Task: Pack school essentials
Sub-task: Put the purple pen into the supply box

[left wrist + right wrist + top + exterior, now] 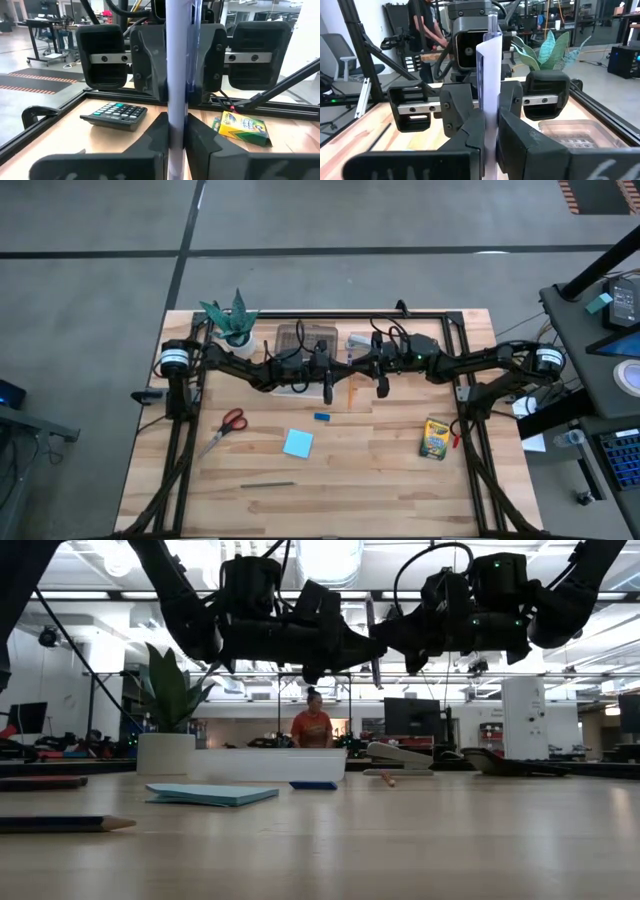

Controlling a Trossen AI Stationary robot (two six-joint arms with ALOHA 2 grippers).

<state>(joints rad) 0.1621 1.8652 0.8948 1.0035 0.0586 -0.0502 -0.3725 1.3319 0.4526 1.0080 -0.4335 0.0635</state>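
Observation:
A pale blue-and-white pen stands upright in the air above the middle of the table, between my two grippers. My left gripper and my right gripper point level at each other, and both are shut on the pen. The pen shows in the left wrist view and in the right wrist view. On the table lie red-handled scissors, a blue eraser, a light-blue notepad, a crayon box, a grey pencil and an orange pen. My left gripper pinches the pen's shaft between its two fingers. It comes level from the table's left, with the fingers across the pen. The pen stands upright, clear of the table. My right gripper pinches the same shaft between its two fingers. It comes level from the table's right, with the fingers across the pen, close against the left gripper's fingers.
A clear box over a white tray and a potted plant stand at the far left. A grey stapler and a black calculator lie at the far side. A person stands in the room beyond.

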